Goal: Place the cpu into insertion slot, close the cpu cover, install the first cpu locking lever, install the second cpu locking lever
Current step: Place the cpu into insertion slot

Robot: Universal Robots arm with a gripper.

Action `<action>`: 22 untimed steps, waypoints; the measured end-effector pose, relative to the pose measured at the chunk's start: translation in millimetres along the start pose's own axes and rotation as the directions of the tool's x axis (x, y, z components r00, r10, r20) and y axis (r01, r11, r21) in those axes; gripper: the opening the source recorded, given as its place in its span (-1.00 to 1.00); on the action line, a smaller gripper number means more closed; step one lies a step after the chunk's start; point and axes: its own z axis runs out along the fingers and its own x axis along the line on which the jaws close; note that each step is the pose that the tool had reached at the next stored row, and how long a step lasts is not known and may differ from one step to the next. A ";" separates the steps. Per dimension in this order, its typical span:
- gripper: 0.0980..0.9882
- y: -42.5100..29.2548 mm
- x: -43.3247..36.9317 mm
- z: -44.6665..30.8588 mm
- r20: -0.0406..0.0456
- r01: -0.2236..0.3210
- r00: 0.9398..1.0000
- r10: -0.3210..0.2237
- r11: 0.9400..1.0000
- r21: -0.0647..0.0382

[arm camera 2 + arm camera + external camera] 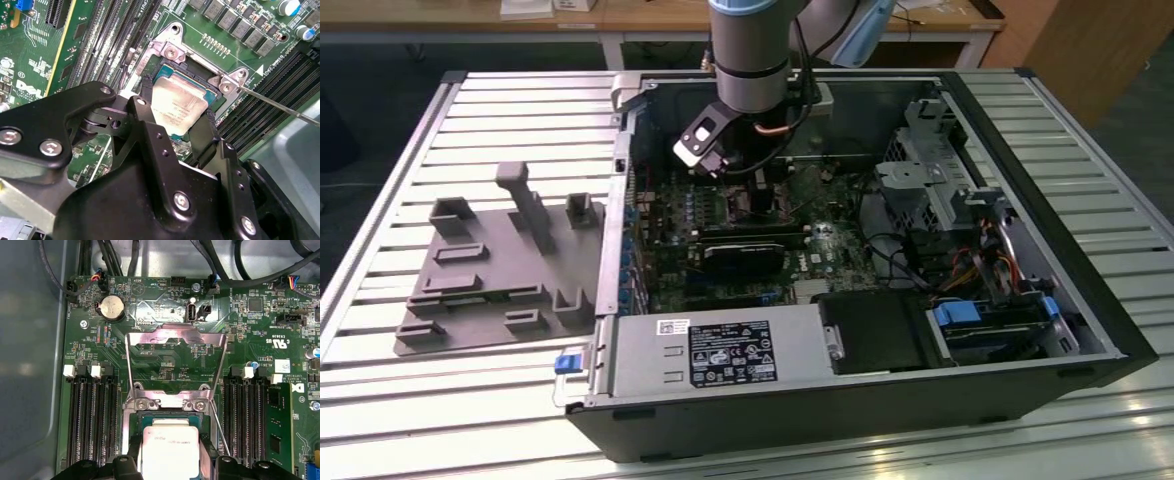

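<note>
The gripper (177, 112) is seen nearest in both wrist views, its two black fingers (150, 107) set against opposite edges of the cpu (176, 100), so that the chip is clamped between them. The cpu is held directly at the insertion slot (197, 80); whether it is fully seated cannot be told. Just beyond the chip, the cpu cover (175, 334) is seen in the first wrist view swung open and standing up from its hinge, its square window showing the motherboard (85, 347) behind. A thin locking lever (280, 105) is seen released, angled away from the corner of the slot. Black memory slots (92, 420) are ranged on both sides of the socket. In the exterior view the arm is lowered into an open computer case (854, 405), which rests on a slatted table (454, 400), with a grey fixture (494, 280) lying just beside the case towards the exterior view's left.
</note>
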 end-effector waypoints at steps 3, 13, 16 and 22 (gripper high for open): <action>-0.01 0.0 0.0 0.0 0.000 0.000 1.000 0.000 1.000 0.000; 0.15 0.0 0.0 0.1 0.000 0.000 1.000 0.000 1.000 0.000; 0.15 0.0 0.0 0.2 0.000 0.000 1.000 0.000 1.000 0.000; 0.15 0.5 0.0 -5.7 0.000 0.000 1.000 0.000 1.000 0.000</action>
